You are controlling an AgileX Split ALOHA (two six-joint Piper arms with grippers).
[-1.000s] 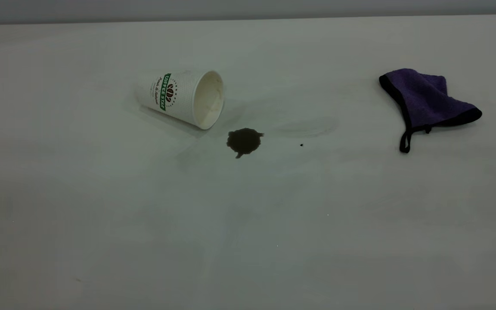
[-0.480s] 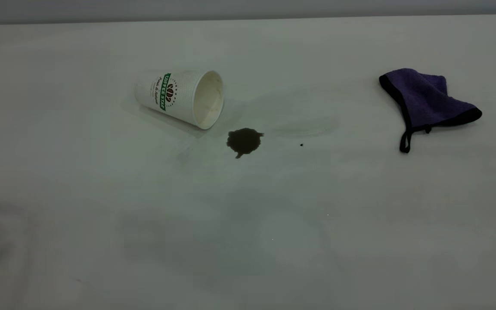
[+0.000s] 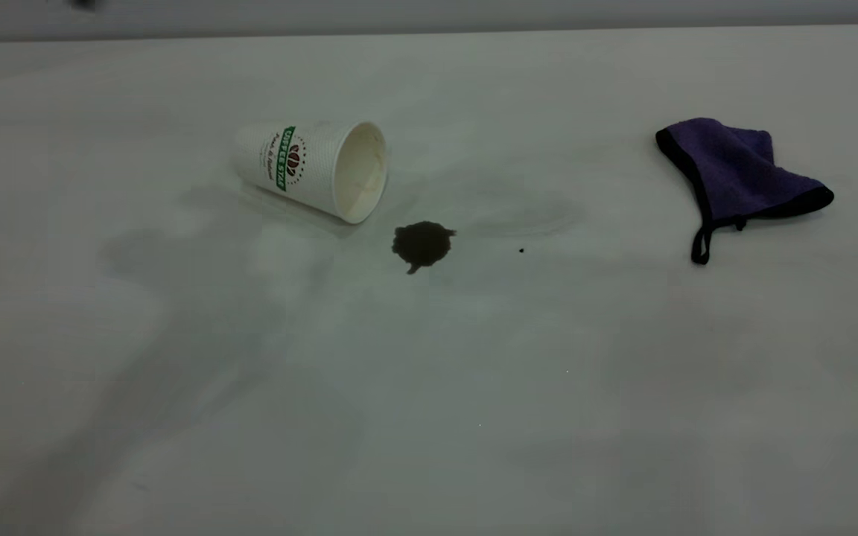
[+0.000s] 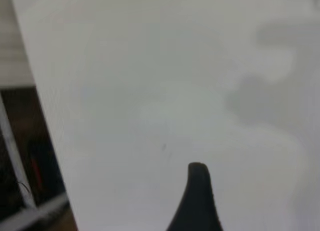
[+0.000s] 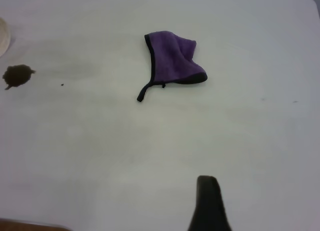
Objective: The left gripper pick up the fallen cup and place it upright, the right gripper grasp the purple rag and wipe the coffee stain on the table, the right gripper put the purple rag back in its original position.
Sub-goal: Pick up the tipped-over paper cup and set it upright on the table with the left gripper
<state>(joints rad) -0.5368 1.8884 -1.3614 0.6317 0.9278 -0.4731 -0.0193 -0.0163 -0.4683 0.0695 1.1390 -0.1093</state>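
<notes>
The cup [image 3: 313,167] lies on its side on the table [image 3: 429,387], mouth toward the coffee stain [image 3: 421,244], a dark blotch just in front of it. The purple rag [image 3: 738,175] lies crumpled at the far right, its loop hanging toward me. The right wrist view shows the rag [image 5: 175,58], the stain [image 5: 17,75] and a sliver of the cup's rim [image 5: 2,36]. Only a blurred tip of my left gripper shows at the top left edge of the exterior view. My left gripper [image 4: 240,191] shows one dark finger [image 4: 197,196] over bare table. My right gripper [image 5: 250,201] shows one finger [image 5: 207,203], well short of the rag.
A tiny black speck [image 3: 521,251] sits right of the stain. A broad shadow [image 3: 176,335] crosses the table's left half toward the cup. The left wrist view shows the table's edge [image 4: 45,141] with dark frame parts beyond it.
A shadow has spread from the lower left across the table toward the cup. The cup, the stain and the rag have not moved.
</notes>
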